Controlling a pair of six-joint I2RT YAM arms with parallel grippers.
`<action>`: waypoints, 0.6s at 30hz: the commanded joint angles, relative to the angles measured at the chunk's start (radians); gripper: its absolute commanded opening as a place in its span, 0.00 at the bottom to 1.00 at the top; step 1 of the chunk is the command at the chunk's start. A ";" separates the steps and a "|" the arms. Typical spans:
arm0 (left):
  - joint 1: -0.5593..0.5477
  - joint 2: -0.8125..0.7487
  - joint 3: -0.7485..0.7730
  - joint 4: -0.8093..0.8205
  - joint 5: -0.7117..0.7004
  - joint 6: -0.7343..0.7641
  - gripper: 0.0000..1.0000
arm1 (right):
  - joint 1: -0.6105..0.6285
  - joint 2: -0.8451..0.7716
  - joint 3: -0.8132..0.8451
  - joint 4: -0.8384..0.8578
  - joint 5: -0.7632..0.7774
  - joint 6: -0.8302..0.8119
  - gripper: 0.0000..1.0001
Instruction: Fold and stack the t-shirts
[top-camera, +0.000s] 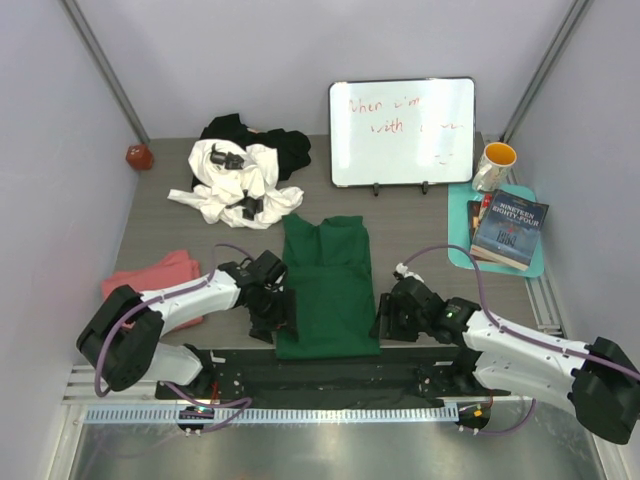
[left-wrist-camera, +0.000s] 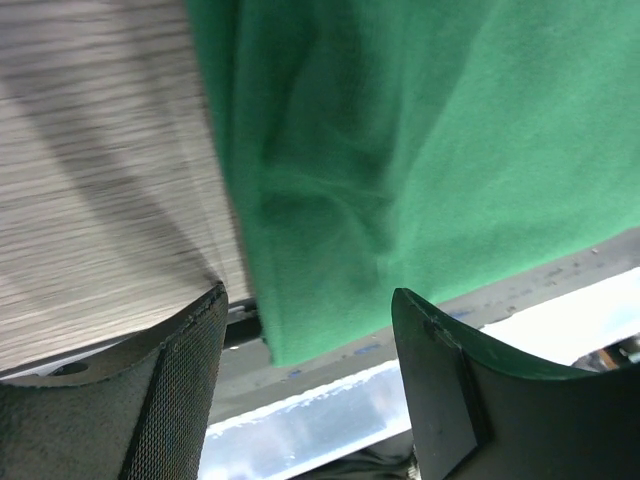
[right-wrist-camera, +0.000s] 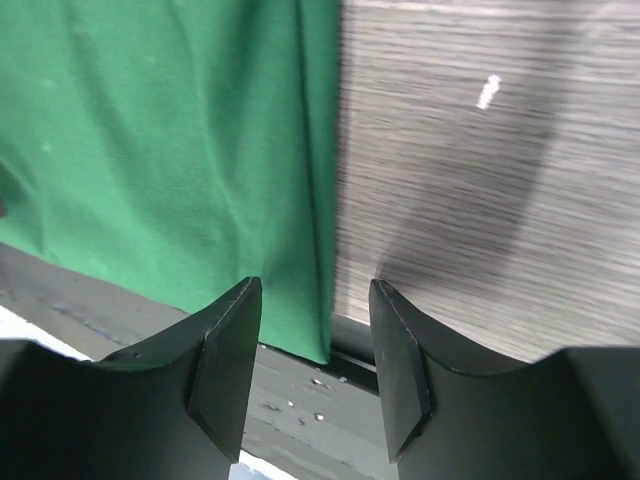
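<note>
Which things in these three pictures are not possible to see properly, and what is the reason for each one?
1. Black t-shirt, top view: mostly buried under the white t-shirt.
2. Salmon t-shirt, top view: partly covered by the left arm.
3. Whiteboard writing, top view: too small and faint to read.
4. Green t-shirt, wrist views: only its near corners fit; frame edges cut the rest.
</note>
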 joint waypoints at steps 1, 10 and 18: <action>0.003 0.028 -0.020 0.063 0.054 -0.006 0.68 | 0.005 0.021 -0.033 0.079 -0.033 0.015 0.53; 0.002 0.063 -0.032 0.076 0.056 -0.006 0.67 | 0.005 0.109 -0.061 0.159 -0.072 0.012 0.54; -0.015 0.111 -0.044 0.108 0.057 -0.029 0.43 | 0.010 0.107 -0.170 0.303 -0.132 0.086 0.33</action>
